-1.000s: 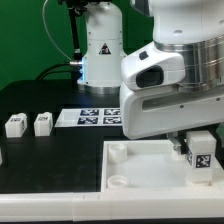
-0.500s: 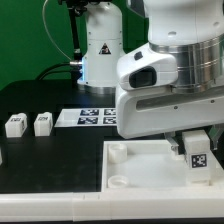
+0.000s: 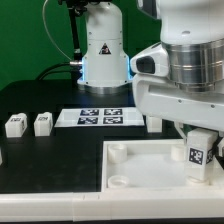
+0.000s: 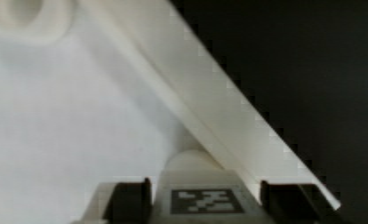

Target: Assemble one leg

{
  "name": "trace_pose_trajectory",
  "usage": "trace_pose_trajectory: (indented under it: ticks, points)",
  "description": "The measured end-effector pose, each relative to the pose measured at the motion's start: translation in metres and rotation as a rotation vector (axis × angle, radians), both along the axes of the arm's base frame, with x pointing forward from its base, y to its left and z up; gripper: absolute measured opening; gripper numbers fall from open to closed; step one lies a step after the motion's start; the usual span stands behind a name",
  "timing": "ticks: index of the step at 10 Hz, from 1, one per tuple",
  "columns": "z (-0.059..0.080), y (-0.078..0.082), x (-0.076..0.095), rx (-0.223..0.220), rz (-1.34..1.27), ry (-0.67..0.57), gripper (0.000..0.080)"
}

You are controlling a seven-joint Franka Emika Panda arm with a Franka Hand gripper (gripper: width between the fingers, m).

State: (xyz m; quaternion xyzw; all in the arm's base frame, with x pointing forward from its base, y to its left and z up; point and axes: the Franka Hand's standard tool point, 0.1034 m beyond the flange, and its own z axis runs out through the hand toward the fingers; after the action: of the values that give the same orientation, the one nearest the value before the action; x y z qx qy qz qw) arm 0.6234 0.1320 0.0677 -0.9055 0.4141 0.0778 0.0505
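A white leg (image 3: 199, 154) with a black-and-white tag stands upright in my gripper (image 3: 199, 140) over the right side of the large white square tray part (image 3: 140, 170). The fingers are shut on it. In the wrist view the same leg (image 4: 206, 196) sits between the two dark fingertips (image 4: 129, 197), above the tray's raised rim (image 4: 199, 100), with a round corner socket (image 4: 24, 20) farther off. Two more legs (image 3: 15, 125) (image 3: 42, 123) lie on the black table at the exterior view's left.
The marker board (image 3: 100, 118) lies flat on the table behind the tray. The arm's white base (image 3: 103, 45) stands at the back. A round corner socket (image 3: 118, 152) shows on the tray's near-left corner.
The arm's body has swung toward the exterior view's right, uncovering the marker board. The held leg stays over the tray's right side, at the same height.
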Motion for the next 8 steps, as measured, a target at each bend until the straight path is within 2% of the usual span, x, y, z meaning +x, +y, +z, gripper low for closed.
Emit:
trace_pose_trajectory:
  ticks: [2,4,5,6,8]
  points:
    - [-0.0010,0.0033,-0.0007,-0.020,-0.214,0.037,0.0296]
    - [-0.0014,0.0035,-0.0009,-0.013,-0.156,0.028,0.0297]
    - [-0.0021,0.0040,-0.0010,-0.012,-0.143,0.025,0.0487]
    - [-0.0044,0.0033,0.0000,-0.002,-0.047,-0.003,0.0613]
    - [-0.0053,-0.0016,-0.0037,0.027,0.330,-0.030,0.0638]
